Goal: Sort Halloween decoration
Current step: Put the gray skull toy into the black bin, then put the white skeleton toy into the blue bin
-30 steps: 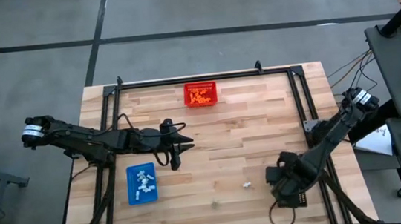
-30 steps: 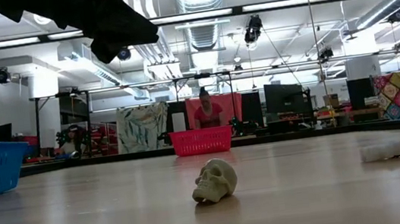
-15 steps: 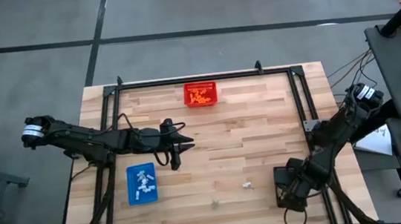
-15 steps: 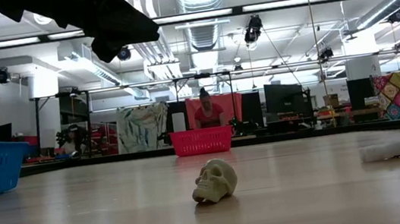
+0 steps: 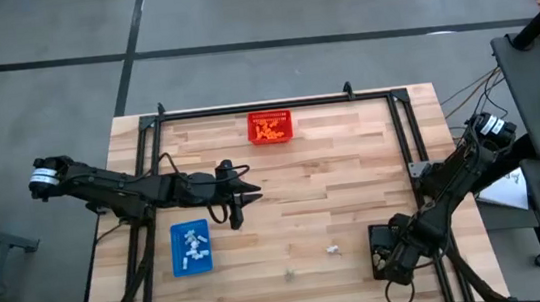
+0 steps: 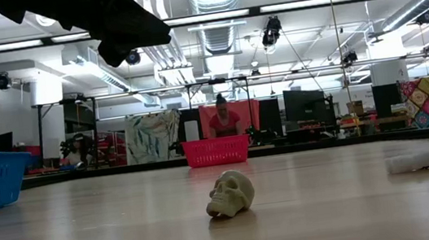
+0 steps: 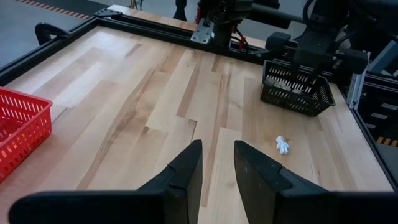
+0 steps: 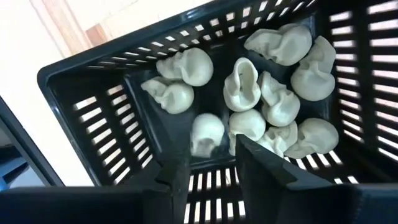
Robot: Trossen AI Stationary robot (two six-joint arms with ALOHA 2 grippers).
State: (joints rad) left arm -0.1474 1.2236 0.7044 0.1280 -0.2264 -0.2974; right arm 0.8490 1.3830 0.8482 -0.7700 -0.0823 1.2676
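Note:
My right gripper [image 8: 211, 171] hangs open over the black tray [image 8: 93, 81], which holds several pale grey-beige skulls [image 8: 273, 93]. One skull [image 8: 207, 134] shows blurred just beyond the fingertips. My left gripper [image 7: 217, 180] hovers open above the table's left middle [image 5: 238, 197], touching nothing. One grey-beige skull [image 6: 230, 193] lies on the table near its front edge [image 5: 289, 275]. A white trinket [image 5: 333, 249] lies to the left of the black tray [image 7: 295, 93]. Orange trinkets fill the red basket [image 5: 271, 127], and white ones sit in the blue tray [image 5: 191, 248].
The red basket stands at the table's far edge, the blue tray near the left front, and the black tray [image 5: 377, 258] at the right front, mostly under my right arm. A black frame rail [image 5: 275, 103] runs around the table. A person [image 6: 221, 119] stands far behind.
My right gripper has moved a little toward the table's near right corner, over the black tray, and has left the low view's top right corner. The left arm and the loose trinkets have kept still.

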